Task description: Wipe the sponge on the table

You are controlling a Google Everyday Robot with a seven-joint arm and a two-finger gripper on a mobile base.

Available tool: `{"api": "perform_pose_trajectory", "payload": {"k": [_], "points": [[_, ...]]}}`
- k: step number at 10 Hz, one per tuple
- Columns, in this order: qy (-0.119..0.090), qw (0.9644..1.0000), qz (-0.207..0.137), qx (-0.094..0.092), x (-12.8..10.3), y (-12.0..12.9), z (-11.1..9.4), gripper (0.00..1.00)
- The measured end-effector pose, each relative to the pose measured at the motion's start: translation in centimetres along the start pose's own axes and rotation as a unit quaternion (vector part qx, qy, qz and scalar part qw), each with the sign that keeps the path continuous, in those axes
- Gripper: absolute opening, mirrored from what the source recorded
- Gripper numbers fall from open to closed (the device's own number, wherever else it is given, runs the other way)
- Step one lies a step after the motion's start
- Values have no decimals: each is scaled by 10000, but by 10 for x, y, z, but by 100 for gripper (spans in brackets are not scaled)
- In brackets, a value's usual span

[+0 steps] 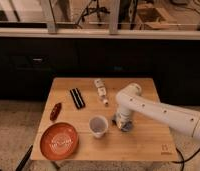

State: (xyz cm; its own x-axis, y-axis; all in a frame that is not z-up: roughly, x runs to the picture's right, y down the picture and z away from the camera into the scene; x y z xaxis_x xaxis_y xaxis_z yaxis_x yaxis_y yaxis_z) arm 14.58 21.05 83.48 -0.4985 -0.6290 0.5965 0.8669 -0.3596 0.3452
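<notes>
A small bluish-grey sponge (124, 125) lies on the wooden table (143, 140), just right of a white paper cup. My gripper (121, 120) points straight down onto the sponge, at the end of the white arm (158, 111) that reaches in from the right. The arm's wrist hides most of the sponge.
A white paper cup (98, 126) stands upright close to the left of the gripper. An orange plate (59, 141) sits at the front left, a red item (55, 110) at the left edge, a black bar (77, 98) and a white bottle (100, 90) lying toward the back.
</notes>
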Motion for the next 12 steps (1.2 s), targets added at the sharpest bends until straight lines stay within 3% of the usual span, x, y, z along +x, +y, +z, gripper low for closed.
{"api": "perform_pose_trajectory", "payload": {"k": [3,7,9,12], "points": [[199,9996,148,-133,30,30,-6,0],[400,9976,538,-190,43,74,-20,0],[437,9959,751,-240,40,94,-22,0],[320,9922,1149,-374,17,128,-17,0]]}}
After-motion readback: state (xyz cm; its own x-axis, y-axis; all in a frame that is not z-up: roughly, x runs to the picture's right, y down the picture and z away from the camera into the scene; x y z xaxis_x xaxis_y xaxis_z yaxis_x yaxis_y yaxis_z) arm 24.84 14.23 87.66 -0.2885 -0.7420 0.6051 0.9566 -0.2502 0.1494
